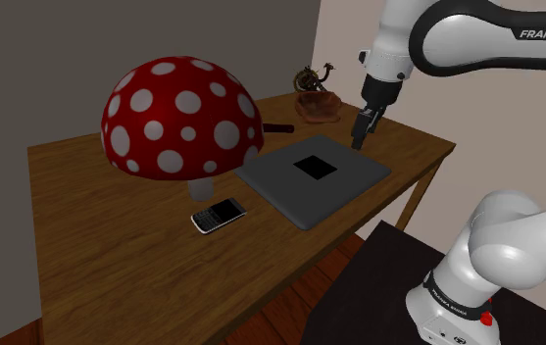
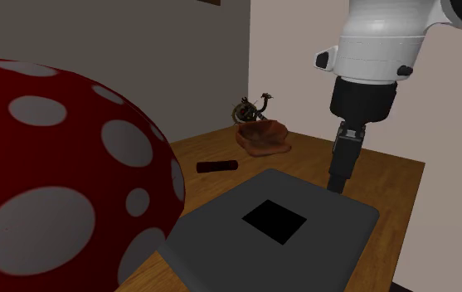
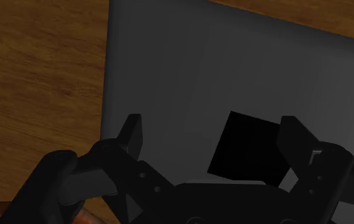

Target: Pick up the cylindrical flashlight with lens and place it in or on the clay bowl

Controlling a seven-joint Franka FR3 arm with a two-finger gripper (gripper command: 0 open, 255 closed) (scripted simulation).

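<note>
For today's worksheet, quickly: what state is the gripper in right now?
Gripper: open, jaws apart, holding nothing, above the grey slab.

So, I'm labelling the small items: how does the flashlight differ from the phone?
The flashlight is a slim dark cylinder; the phone is a flat slab with a pale rim. The flashlight lies near the brown bowl; the phone lies by the mushroom's stem. Both lie on the wooden table, apart from the hand.

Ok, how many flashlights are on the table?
1. The dark flashlight lies on the table between the spotted mushroom and the brown bowl; the mushroom may hide others.
</note>
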